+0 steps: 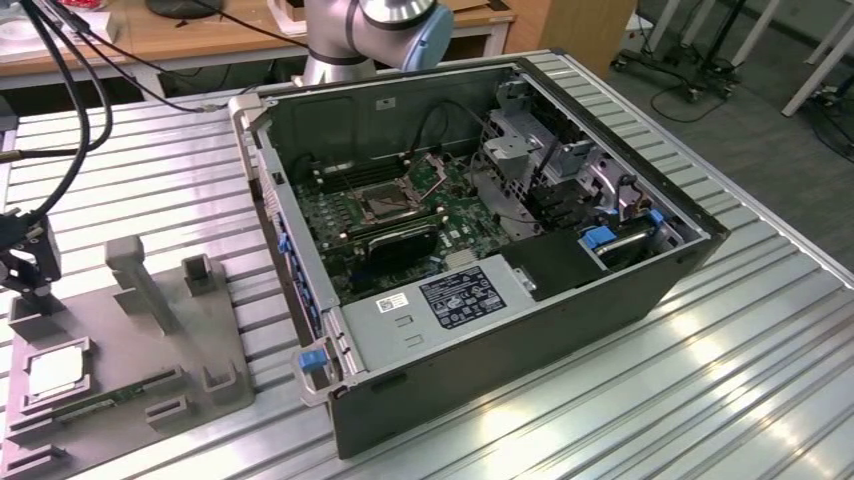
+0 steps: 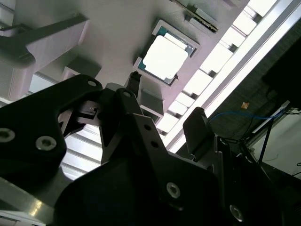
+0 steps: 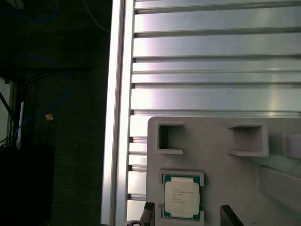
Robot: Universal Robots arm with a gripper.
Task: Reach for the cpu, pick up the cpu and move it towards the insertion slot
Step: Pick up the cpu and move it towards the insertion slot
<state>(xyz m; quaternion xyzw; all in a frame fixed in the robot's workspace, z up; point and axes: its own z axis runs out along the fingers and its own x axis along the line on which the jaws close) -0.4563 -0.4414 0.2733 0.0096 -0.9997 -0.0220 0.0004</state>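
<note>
The cpu (image 1: 55, 372), a small square chip with a pale metal face, lies in a shallow pocket of the grey fixture plate (image 1: 134, 350) at the exterior view's left. My gripper (image 1: 27, 275) hangs just above the plate, a little behind the cpu. In the first wrist view the cpu (image 3: 182, 197) lies between the two dark fingertips (image 3: 148, 213), which stand wider apart than the chip and do not touch it. The second wrist view shows the cpu (image 2: 164, 57) beyond the open gripper (image 2: 167, 103). The insertion slot (image 1: 380, 203) sits on the motherboard inside the open computer case (image 1: 534, 330).
A thin green memory strip (image 1: 100, 405) lies on the plate beside the cpu. Grey upright blocks (image 1: 140, 280) rise from the plate. Black cables (image 1: 54, 90) hang near the gripper. The ribbed metal table (image 1: 747, 400) ends at an edge (image 3: 117, 94) close to the plate.
</note>
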